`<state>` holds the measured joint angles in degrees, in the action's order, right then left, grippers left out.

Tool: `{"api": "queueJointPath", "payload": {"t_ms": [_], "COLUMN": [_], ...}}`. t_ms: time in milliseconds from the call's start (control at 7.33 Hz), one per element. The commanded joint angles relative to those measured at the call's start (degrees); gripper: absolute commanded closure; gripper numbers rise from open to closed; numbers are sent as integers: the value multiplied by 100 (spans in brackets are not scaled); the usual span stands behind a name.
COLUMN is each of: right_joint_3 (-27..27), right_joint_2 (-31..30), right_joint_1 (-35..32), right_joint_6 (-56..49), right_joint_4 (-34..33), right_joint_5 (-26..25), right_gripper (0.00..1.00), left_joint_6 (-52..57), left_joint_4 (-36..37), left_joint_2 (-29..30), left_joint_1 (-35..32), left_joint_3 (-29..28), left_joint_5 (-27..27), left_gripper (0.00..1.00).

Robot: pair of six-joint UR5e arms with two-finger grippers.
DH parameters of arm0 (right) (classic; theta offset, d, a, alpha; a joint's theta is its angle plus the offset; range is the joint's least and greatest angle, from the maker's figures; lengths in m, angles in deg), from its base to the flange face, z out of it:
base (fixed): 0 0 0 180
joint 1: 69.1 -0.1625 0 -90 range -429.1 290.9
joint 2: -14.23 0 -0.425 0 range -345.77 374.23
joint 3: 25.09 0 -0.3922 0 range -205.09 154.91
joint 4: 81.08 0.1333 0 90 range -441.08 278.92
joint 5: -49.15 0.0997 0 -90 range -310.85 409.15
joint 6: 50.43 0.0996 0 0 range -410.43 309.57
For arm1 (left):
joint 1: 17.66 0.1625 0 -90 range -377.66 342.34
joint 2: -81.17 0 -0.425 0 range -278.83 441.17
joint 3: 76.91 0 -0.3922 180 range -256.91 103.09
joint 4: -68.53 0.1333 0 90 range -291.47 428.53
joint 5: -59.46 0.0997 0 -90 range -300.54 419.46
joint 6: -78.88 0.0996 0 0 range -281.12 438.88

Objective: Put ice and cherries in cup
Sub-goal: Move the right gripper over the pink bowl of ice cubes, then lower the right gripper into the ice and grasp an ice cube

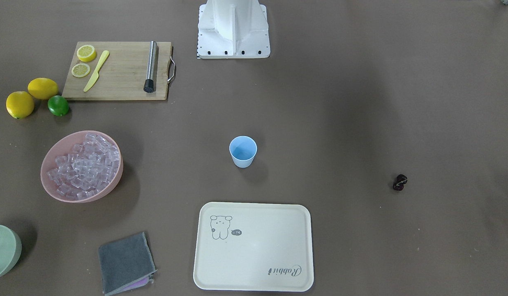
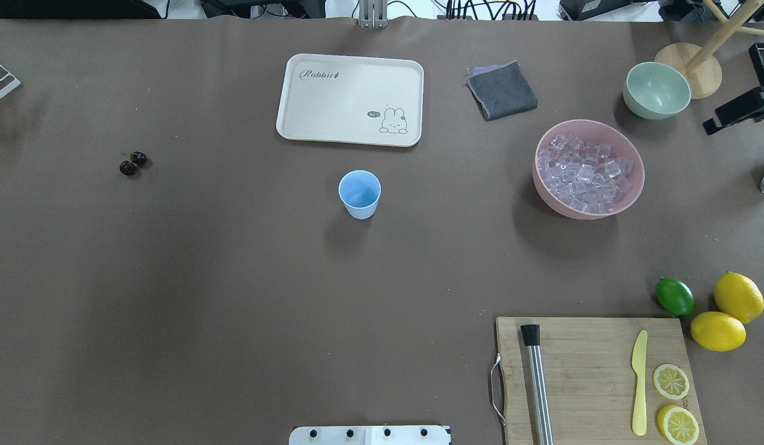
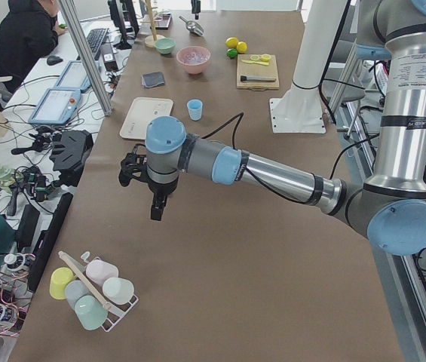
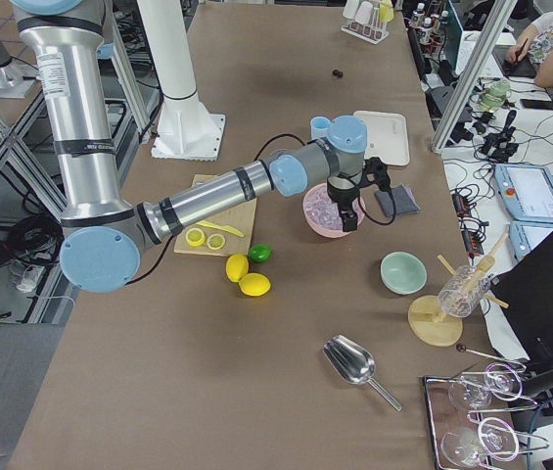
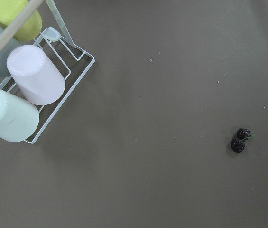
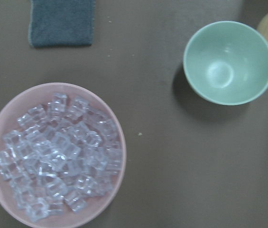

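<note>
The light blue cup (image 2: 360, 193) stands upright and empty mid-table, also in the front view (image 1: 243, 151). The cherries (image 2: 133, 163) lie on the table far to my left; they also show in the left wrist view (image 5: 241, 140). The ice (image 2: 585, 173) fills a pink bowl (image 2: 567, 211) on my right, and shows in the right wrist view (image 6: 60, 156). My left gripper (image 3: 156, 205) hangs above the table beyond the cherries. My right gripper (image 4: 349, 217) hangs to the right of the pink bowl. Both show only in side views, so I cannot tell if they are open or shut.
A cream tray (image 2: 308, 123) lies beyond the cup. A grey cloth (image 2: 501, 90) and a pale green bowl (image 2: 657, 90) sit near the pink bowl. A cutting board (image 2: 592, 371) with muddler, knife and lemon slices, plus lemons and a lime (image 2: 675, 296), is near right. A cup rack (image 5: 58, 85) stands far left.
</note>
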<state>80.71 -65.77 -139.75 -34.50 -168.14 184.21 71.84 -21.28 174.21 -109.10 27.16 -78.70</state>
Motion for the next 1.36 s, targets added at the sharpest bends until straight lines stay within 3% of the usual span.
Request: {"api": "queueJointPath", "payload": {"t_ms": [0,409,682,1227], "right_joint_3": [-260,-340,-594,-885], "right_joint_2": [492,520,537,845], "right_joint_1": [954,1701,1747,1703], "right_joint_6": [550,525,482,543], "right_joint_4": [14,136,382,506], "right_joint_5": [-59,-787,-797,-982], "right_gripper": [1,2,9,8], "left_joint_6": [0,18,26,18], "left_joint_4": [7,-2,-28,-125], "left_joint_2": [-5,83,83,74], "left_joint_1": [-5,13,13,13], "left_joint_3": [-27,-203,-247,-256], "left_joint_5": [8,43,52,52], "left_gripper": [2,2,2,2]}}
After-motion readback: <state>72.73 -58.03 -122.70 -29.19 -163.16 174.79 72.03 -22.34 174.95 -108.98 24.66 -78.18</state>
